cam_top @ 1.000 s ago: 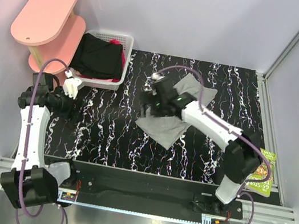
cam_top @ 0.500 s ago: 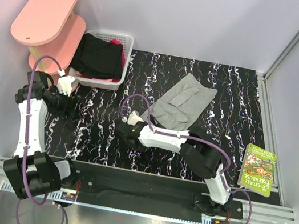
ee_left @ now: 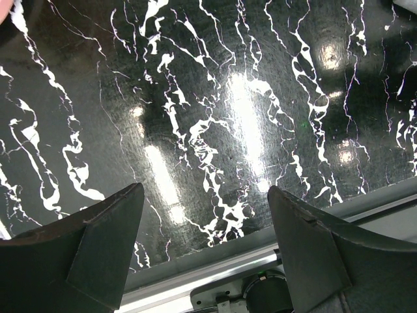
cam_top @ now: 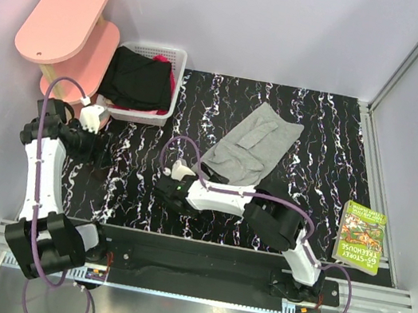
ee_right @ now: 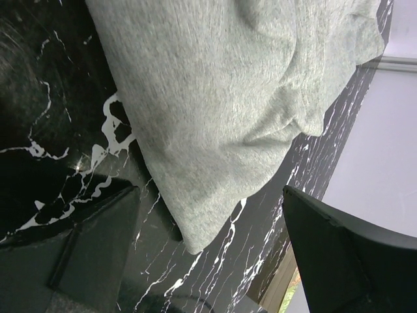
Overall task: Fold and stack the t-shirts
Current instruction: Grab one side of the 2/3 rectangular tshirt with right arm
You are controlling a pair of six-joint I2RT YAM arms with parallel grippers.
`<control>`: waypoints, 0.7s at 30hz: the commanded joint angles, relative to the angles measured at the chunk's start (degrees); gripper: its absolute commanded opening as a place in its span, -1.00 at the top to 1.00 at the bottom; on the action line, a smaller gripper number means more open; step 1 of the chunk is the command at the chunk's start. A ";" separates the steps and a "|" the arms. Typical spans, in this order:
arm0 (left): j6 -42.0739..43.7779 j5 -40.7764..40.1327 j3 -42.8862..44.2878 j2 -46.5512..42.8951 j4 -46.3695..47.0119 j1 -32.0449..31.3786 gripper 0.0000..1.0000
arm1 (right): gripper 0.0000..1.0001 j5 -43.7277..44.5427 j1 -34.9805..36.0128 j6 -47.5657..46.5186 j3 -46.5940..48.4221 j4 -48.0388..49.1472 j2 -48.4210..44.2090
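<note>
Bunching is risked if the grey shirt (cam_top: 252, 150), two o'clock of the right end effector (cam_top: 171, 186), is pinched unevenly. It and the left end effector (ee_left: 205, 244) are spread wide, empty.

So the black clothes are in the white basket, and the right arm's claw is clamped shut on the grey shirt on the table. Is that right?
Not quite. The right gripper is open and holds nothing: the right wrist view shows its fingers wide apart and the grey shirt lying loose on the table. The black clothes are indeed in the white basket.
</note>
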 commanded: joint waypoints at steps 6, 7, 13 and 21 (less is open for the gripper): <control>0.64 1.63 3.59 -1.49 0.29 0.34 -0.64 | -0.87 -1.77 -1.83 0.54 0.14 6.75 4.57; 0.64 1.54 3.68 -1.58 0.29 0.34 -0.65 | -0.86 -2.38 -2.45 0.63 -0.73 7.54 4.40; 0.90 1.54 4.65 -1.41 -0.15 0.34 -0.64 | -0.65 -3.79 -6.40 0.10 -2.93 9.47 4.40; 0.82 1.72 4.92 -0.97 -0.33 0.34 -0.64 | -0.29 -10.55 -7.73 0.71 -3.46 10.62 5.10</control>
